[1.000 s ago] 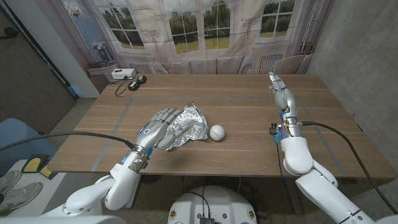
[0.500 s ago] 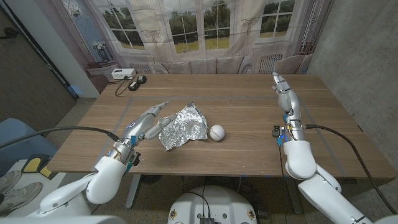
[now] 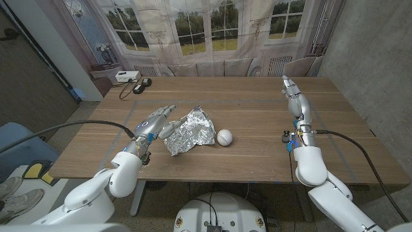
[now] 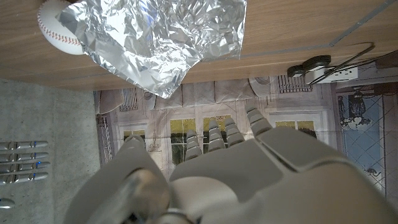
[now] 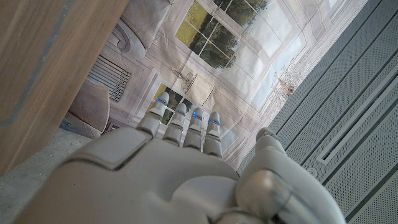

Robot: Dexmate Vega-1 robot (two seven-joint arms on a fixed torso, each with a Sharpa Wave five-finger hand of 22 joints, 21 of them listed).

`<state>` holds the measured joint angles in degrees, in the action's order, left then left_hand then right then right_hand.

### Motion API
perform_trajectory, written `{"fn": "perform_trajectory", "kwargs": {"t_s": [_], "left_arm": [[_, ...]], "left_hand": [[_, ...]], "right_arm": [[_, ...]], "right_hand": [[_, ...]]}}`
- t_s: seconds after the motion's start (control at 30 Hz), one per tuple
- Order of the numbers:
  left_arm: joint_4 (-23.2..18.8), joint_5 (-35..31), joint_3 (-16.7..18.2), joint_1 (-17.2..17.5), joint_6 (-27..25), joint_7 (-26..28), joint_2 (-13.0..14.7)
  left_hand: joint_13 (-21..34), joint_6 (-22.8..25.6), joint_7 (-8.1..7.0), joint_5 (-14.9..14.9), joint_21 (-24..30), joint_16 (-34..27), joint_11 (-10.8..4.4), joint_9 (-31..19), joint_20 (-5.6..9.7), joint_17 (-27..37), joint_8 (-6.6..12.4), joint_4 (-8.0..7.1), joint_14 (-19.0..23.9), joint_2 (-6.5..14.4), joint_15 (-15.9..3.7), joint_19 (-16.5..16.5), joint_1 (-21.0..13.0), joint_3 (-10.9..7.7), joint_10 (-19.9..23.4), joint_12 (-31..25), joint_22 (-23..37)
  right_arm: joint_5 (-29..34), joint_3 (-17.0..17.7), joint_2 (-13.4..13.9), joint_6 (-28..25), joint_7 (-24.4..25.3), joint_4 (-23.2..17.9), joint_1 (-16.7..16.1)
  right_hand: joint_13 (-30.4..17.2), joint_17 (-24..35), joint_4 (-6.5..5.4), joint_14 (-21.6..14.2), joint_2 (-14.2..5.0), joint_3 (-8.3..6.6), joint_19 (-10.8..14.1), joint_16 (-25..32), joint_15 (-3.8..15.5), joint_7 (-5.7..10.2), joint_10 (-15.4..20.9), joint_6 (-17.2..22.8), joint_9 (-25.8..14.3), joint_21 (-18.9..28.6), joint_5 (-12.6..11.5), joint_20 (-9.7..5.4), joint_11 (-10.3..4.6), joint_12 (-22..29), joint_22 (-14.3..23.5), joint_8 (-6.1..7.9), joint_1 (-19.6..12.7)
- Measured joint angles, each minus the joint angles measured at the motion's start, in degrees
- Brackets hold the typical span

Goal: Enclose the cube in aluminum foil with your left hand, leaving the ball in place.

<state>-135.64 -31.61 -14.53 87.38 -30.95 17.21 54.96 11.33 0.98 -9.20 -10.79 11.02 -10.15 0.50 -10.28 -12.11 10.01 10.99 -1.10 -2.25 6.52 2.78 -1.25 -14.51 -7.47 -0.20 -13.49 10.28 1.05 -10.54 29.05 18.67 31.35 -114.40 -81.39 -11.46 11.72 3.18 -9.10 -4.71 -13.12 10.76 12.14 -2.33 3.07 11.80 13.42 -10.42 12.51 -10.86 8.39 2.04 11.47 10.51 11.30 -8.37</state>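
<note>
Left hand (image 3: 154,122) has drawn back off the foil (image 3: 188,131) since a second ago; now beside it, fingers spread, grasping nothing. Foil bundle sits mid-table, cube not visible inside, apparently covered. Ball (image 3: 224,137) just beside, undisturbed. Right hand (image 3: 290,88) idle, empty.

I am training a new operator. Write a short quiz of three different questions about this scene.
1. True or false: the ball touches the aluminum foil.
2. Which robot hand is beside the foil: A) left robot hand, B) right robot hand?
3. Fill in: the cube is hidden under the ____.

Key: 1 false, a gap shows in the head view; 2 A; 3 foil.
</note>
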Motion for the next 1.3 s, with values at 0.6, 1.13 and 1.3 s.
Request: {"fn": "perform_trajectory", "kwargs": {"t_s": [0.6, 1.13, 1.3], "left_arm": [[2.8, -13.4, -13.6, -9.3, -10.8, -3.8, -0.7], [6.1, -22.1, -20.6, -14.7, -15.6, -9.0, -2.4], [7.1, -22.2, -21.3, -16.3, -14.5, -10.9, -2.6]], "left_hand": [[0.0, -6.4, -0.61, -0.3, 0.0, 0.0, -0.58, 0.0, 0.35, 0.0, -1.28, -1.00, -2.8, 1.4, -0.05, 0.1, 1.4, -1.00, -4.5, 1.8, 0.0], [-0.2, -9.2, -0.42, -1.2, -0.2, 0.2, -1.22, 0.2, 1.07, 0.0, -1.29, -2.56, -6.1, 1.7, -0.01, 2.6, 1.7, -2.57, -6.7, 2.1, 0.0], [-0.1, -9.2, -0.41, -1.2, -0.2, 0.2, -1.22, 0.1, 1.07, 0.0, -1.00, -2.62, -6.5, 2.0, -0.31, 2.6, 2.0, -2.62, -6.7, 2.1, 0.0]], "right_arm": [[-0.8, 0.2, -0.6, 1.6, -0.7, 2.1, 0.5], [-1.4, -0.5, -0.7, 1.6, -1.3, 3.4, 1.6], [-1.4, -0.5, -0.8, 1.7, -1.2, 3.5, 1.6]], "right_hand": [[0.0, 0.0, 0.00, -0.3, 0.00, 0.00, 0.2, 0.0, -0.32, 0.00, 1.0, 0.0, 0.0, 0.0, 0.0, 0.21, 0.41, 0.5, 0.0, 0.00, 0.0], [0.0, 0.0, 0.00, -0.3, 0.00, 0.00, 0.2, 0.0, -0.32, 0.00, 1.6, 0.0, 0.0, 0.0, 0.0, 0.21, 0.41, 0.5, 0.0, 0.00, 0.0], [0.0, 0.0, 0.00, -0.3, 0.17, 0.00, 0.4, 0.0, -0.32, 0.00, 1.6, 0.0, 0.0, 0.0, 0.0, 0.42, 0.41, 0.5, 0.0, 0.00, 0.2]]}}
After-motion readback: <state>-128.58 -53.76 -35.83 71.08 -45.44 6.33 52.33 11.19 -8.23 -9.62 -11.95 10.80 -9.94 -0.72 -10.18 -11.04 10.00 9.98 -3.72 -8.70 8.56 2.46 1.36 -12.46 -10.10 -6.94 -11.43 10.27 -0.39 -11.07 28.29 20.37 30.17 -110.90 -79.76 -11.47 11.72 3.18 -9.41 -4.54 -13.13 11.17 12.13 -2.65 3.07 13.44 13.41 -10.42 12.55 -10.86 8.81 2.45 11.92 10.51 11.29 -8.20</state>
